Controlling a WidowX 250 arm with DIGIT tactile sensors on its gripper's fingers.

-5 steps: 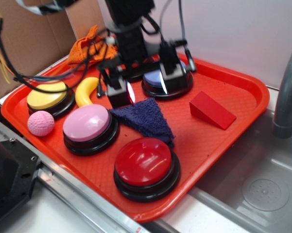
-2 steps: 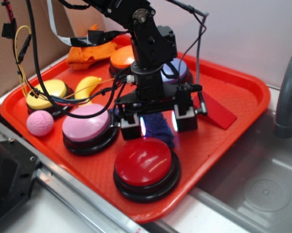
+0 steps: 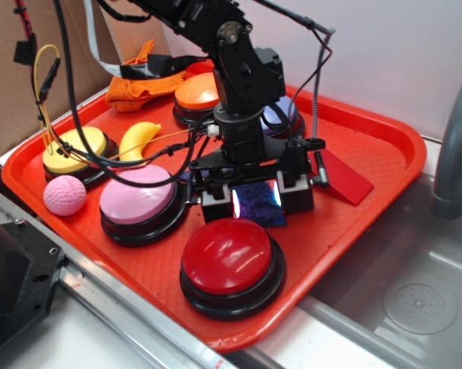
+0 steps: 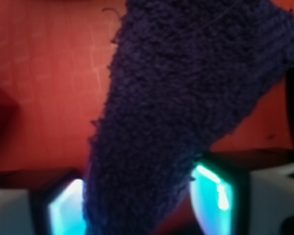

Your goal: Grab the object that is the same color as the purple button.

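Note:
The object, a dark navy-purple knitted cloth, lies on the red tray between the pink and red buttons. My gripper is down over it and open, one finger on each side of the cloth. In the wrist view the cloth fills the gap of the gripper. The left finger touches its edge and the right finger stands a little off it. The purple button sits behind the arm, mostly hidden.
On the tray are a red button, a pink button, a yellow button, an orange button, a banana, a pink ball, a red wedge and an orange cloth. A sink lies to the right.
The gripper came forward from beside the purple button and dropped onto the navy cloth, which now sits between its fingers.

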